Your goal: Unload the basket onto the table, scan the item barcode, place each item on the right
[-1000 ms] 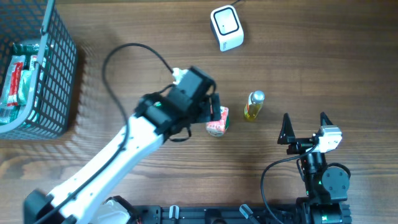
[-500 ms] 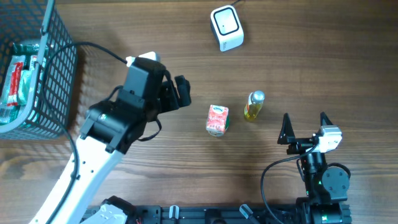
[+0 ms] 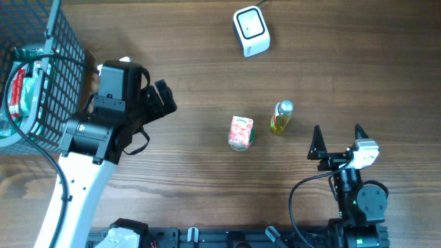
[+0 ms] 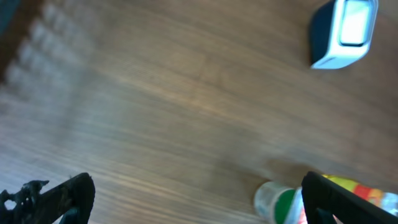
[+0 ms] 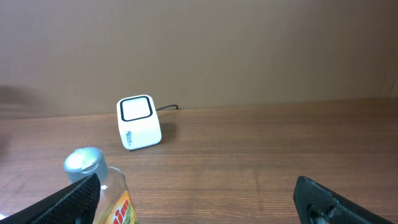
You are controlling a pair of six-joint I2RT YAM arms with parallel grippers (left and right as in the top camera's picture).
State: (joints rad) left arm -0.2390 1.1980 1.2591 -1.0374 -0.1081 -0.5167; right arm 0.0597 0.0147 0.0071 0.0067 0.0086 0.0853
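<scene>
Judging small carton (image 3: 240,132), in from table (image 3: 172,41) edges, as light, crushable, best pinched across flat sides; noting L gripper (image 3: 160,103) & R gripper (image 3: 337,134) both gaping, empty.

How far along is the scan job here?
Done: carton and bottle are out on the table, short of the scanner. In hand: nothing; the left gripper, at the carton a second ago, has swung back open toward the basket, and the right gripper sits open. Left: no item is presented to the scanner now.
</scene>
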